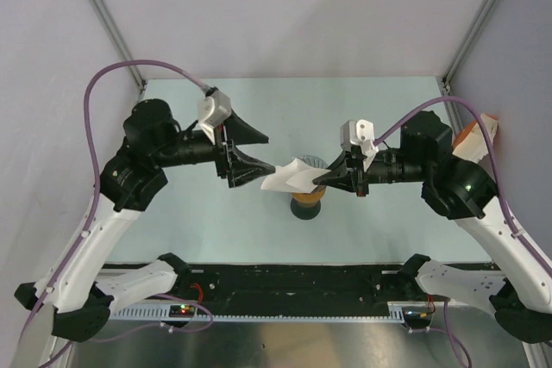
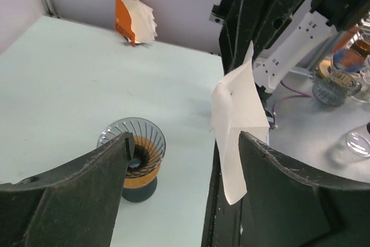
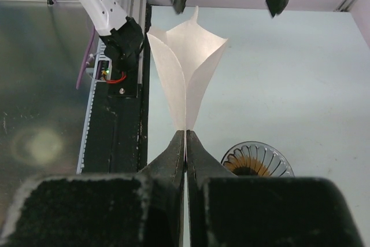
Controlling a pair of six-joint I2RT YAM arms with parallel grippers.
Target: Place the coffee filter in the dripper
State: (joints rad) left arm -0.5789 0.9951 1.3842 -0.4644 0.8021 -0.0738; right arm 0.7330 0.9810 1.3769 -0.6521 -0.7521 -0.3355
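Your left claw stands released, its two dark fingers spread wide and pointing toward the middle of the table. In the left wrist view the white paper hangs in the gap between those fingers, close to the right-hand one. You cannot tell from any view whether that finger touches the sheet.

The coffee filter is up in the air between your two claws, not on the table. It is partly opened: in the right wrist view its walls flare out from the pinched end into a cone with a pointed top edge, and that point sits between the left claw's fingertips, apart from both.

Just below the filter in the top view, and partly hidden beneath it, is the dripper. It is a clear ribbed funnel standing upright on an orange ring with a dark foot, near the middle of the table. The filter is above and beside it, not inside it.

Your right claw is clenched on the filter, both fingers pressed flat together on the narrow folded end of the paper, holding it out toward the left claw.

At the far right edge of the table, against the wall, an orange pack of white filters stands well apart from everything else.
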